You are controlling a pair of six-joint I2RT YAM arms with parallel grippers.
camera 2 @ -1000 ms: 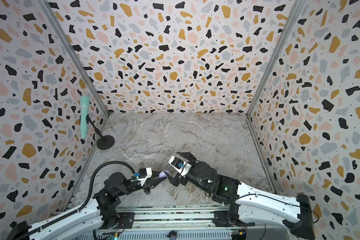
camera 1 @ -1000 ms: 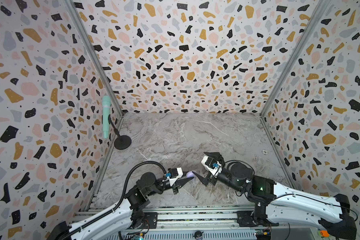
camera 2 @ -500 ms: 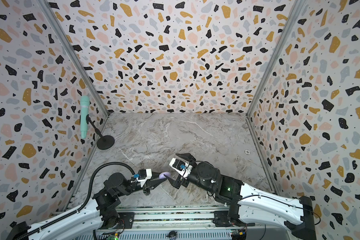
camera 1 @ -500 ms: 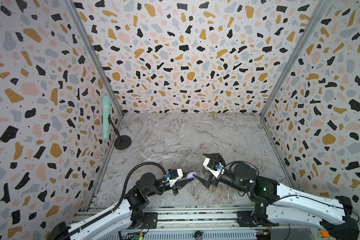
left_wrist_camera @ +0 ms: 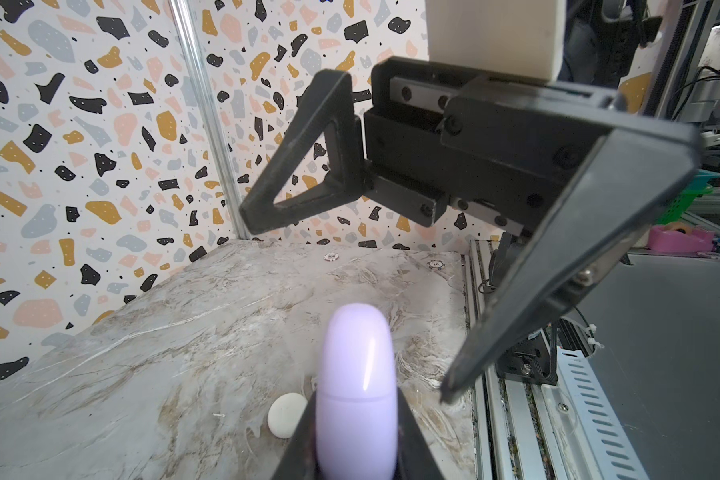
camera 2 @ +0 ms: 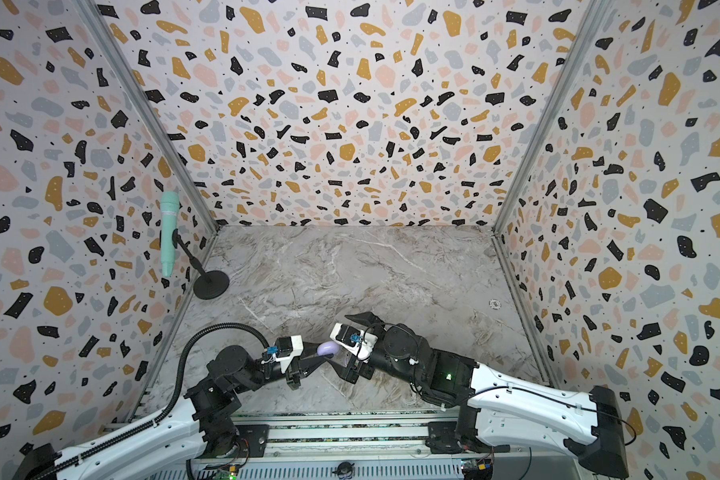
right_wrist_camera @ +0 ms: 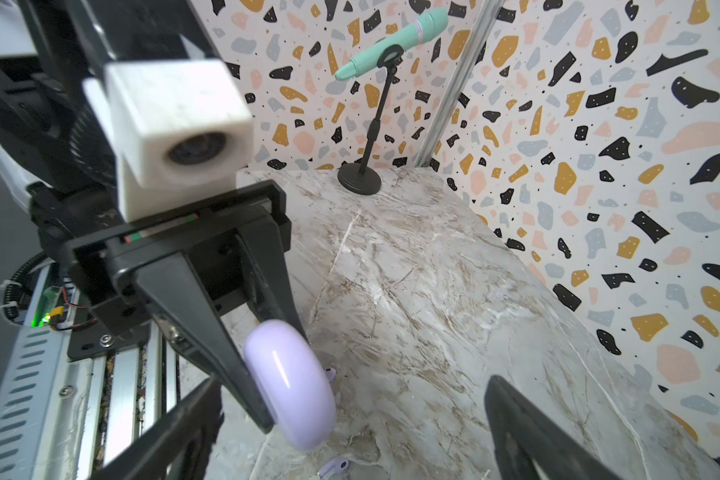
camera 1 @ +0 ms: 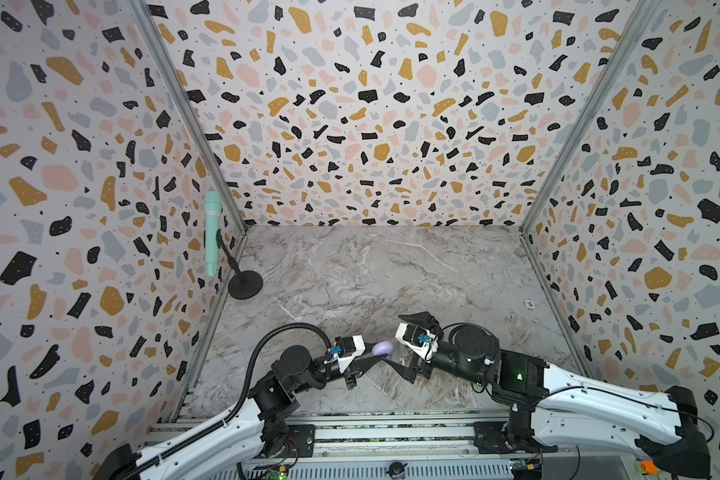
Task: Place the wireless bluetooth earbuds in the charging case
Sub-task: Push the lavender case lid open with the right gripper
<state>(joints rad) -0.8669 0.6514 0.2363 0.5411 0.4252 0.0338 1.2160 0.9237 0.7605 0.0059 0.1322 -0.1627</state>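
My left gripper (camera 1: 376,360) (camera 2: 321,359) (left_wrist_camera: 356,409) is shut on a round pale lavender charging case (camera 1: 383,348) (camera 2: 327,348) (left_wrist_camera: 358,365) (right_wrist_camera: 292,382), held on edge above the table with its lid closed. My right gripper (camera 1: 393,340) (camera 2: 339,340) (right_wrist_camera: 352,384) faces it from the right, open wide, its fingers (left_wrist_camera: 558,266) on either side of the case and not touching it. Two lavender earbuds (right_wrist_camera: 330,373) (right_wrist_camera: 335,467) lie on the marble below the case. A small white disc (left_wrist_camera: 287,414) rests on the table below the left fingers.
A teal microphone (camera 1: 212,232) (camera 2: 169,232) (right_wrist_camera: 391,41) on a black stand (camera 1: 245,284) is at the far left by the wall. A small round token (camera 1: 529,304) (camera 2: 494,304) lies near the right wall. Terrazzo walls close three sides; a metal rail (camera 1: 350,432) runs along the front.
The right gripper has edged slightly left toward the lavender case, staying open. The left gripper keeps hold of the case and has hardly moved.
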